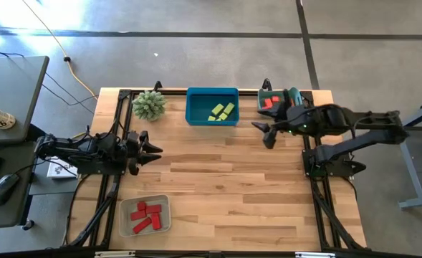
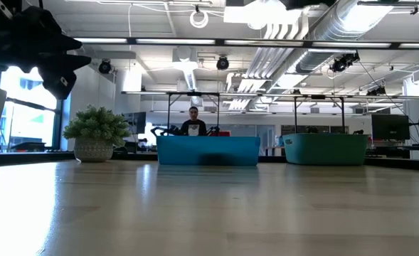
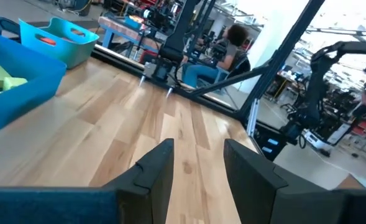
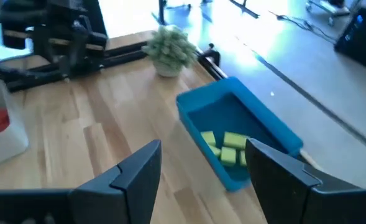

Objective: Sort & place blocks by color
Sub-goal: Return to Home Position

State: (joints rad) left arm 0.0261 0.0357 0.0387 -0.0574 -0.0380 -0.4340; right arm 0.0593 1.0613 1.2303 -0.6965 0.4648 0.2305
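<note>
Seen level from the table top, the walls of the blue bin [image 2: 208, 151] and the teal bin [image 2: 325, 149] hide everything inside them. A person [image 2: 193, 122] in the room behind shows only from the chest up, above the blue bin's rim. From above, my right arm covers part of the teal bin at 1 o'clock, so the red blocks [image 1: 269, 102] in it show only in part and I cannot count them. My right wrist camera cuts the gray bin [image 4: 7, 134] off at its edge, with only a sliver of red showing inside.

The yellow-green blocks [image 1: 222, 112] lie together in the blue bin at 12 o'clock on the table [image 1: 225, 186]. More red blocks [image 1: 145, 213] lie heaped in the gray bin at 7 o'clock.

My left gripper [image 1: 155, 147] hangs at 9 o'clock, fingers spread and pinching nothing, pointing toward the table's middle. My right gripper [image 1: 263, 135] hovers at 2 o'clock, near the teal bin, fingers likewise apart and holding nothing. A spiky green plant [image 1: 149, 104] stands at 11 o'clock, beside the blue bin but not touching it.

The table is pale wood planks in a black frame, standing on a gray floor. A desk [image 1: 13, 82] sits off the table toward 9 o'clock. The room beyond is an open workshop with exposed ducts and bright ceiling lights.
</note>
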